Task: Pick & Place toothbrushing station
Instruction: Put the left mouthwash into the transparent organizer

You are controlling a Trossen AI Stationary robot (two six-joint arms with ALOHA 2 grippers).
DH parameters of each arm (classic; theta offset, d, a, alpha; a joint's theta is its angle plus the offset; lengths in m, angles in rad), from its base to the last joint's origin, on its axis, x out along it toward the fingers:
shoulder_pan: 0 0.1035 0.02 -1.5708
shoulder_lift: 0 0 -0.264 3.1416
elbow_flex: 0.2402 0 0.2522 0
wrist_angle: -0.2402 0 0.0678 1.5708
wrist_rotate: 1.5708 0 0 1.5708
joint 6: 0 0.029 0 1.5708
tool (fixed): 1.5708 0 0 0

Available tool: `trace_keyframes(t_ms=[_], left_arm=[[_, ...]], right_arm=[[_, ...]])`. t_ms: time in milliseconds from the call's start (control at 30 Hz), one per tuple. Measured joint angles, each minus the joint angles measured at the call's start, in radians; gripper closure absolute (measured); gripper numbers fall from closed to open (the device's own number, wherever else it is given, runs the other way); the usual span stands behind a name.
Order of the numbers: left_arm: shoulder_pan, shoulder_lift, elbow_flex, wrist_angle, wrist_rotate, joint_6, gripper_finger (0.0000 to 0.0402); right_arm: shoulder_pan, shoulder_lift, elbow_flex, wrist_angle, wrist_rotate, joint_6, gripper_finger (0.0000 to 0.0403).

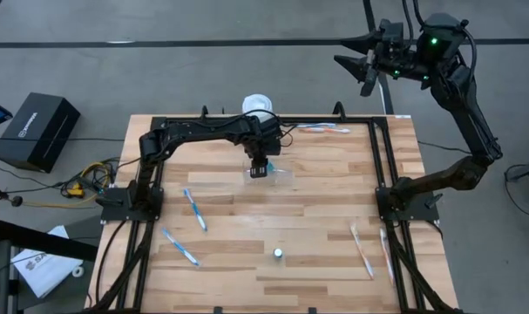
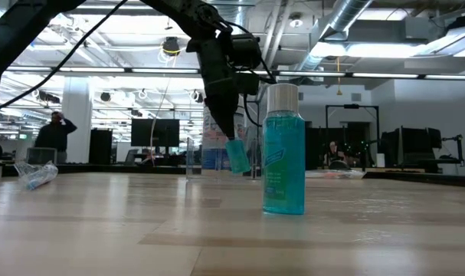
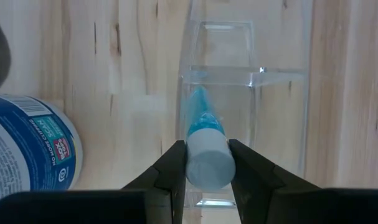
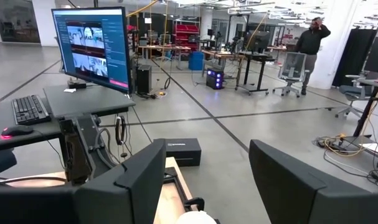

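The see-through plastic holder [image 1: 280, 176] [image 3: 238, 87] stands on the table at the middle far side. My left gripper [image 1: 260, 166] [image 3: 207, 165] points steeply down over it, shut on a small tube with a white cap and a blue body [image 3: 201, 118] [image 2: 237, 157]. Thin blue-and-white or orange-and-white toothbrushes lie flat on the table at the left [image 1: 194, 209] [image 1: 179, 246], at the far edge [image 1: 323, 128] and at the right [image 1: 362, 251]. My right gripper [image 1: 364, 65] [image 4: 207, 180] hangs open, level, high beyond the table's far right corner. My left gripper pinches the tube's white cap end [image 3: 208, 163] between its two fingers, coming from above and pointing steeply down. The tube hangs below the fingers with its blue end down inside the holder's outline. Whether that end touches the holder, I cannot tell.
A small teal bottle with a white cap [image 1: 279, 254] [image 2: 283, 149] stands upright near the table's front middle. A white jar with a blue label [image 1: 258, 105] [image 3: 27, 149] sits just beyond the holder at the far edge. A black frame [image 1: 151, 187] borders the tabletop.
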Motion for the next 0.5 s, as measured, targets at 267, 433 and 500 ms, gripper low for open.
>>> trace_keyframes(t_ms=[267,433,500], left_arm=[[-0.001,0.001,-0.002,0.013,0.009,0.001,0.0313],[-0.002,0.004,-0.003,0.053,0.012,0.001,0.0313],[-0.002,0.005,-0.003,0.06,0.02,0.001,0.0308]], right_arm=[[0.001,0.0,0.0,0.002,0.002,-0.008,0.0181],[0.001,0.0,0.0,0.002,0.002,-0.008,0.0181],[0.001,0.0,0.0,0.002,0.002,-0.008,0.0181]])
